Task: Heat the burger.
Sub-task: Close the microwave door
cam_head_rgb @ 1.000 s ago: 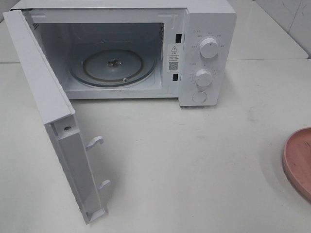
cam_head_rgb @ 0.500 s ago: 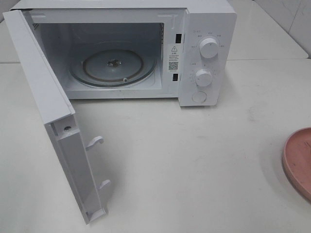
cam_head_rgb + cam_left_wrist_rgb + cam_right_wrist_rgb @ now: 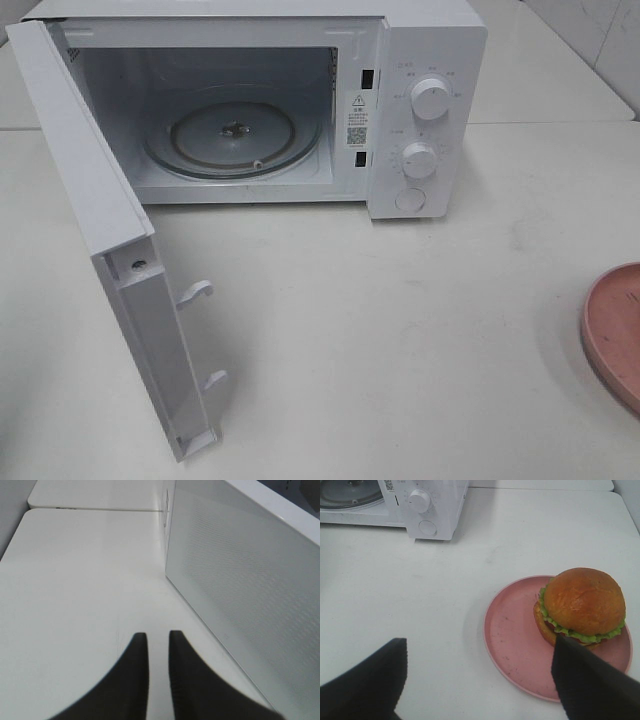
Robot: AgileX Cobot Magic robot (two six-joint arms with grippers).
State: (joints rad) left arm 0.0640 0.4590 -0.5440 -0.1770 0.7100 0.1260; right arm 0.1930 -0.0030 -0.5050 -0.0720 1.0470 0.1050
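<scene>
Where the high exterior camera looks down, a white tabletop [image 3: 400, 330] fills most of the view, with a seam between two table sections running behind the microwave oven [image 3: 300, 100] and white tiled wall at the far right corner. The microwave oven stands at the rear of the table with its door [image 3: 110, 250] swung fully outward; two latch hooks project from the door's inner edge. Inside the cavity the glass turntable [image 3: 232, 135] is bare. On the control panel to the right of the cavity sit two rotary knobs [image 3: 430, 98] one above the other, with a round push button below them. Well apart from the microwave oven, at the table's right edge, only a slice of the round pink plate [image 3: 615, 335] enters this view; neither gripper nor the burger appears in it.

The right wrist view supplies what the high view cuts off: the burger [image 3: 582, 607] sits upright on the pink plate [image 3: 515, 640], toward the side of the plate away from the microwave oven, with green lettuce showing under the top bun. The right gripper [image 3: 480, 680] hovers above the table with its jaws spread wide, one finger overlapping the plate's near rim in the picture, holding nothing.

The left wrist view shows the left gripper [image 3: 158, 645] just beside the outer face of the open door [image 3: 250, 590], its fingers nearly together with a narrow gap, empty, above bare tabletop.
</scene>
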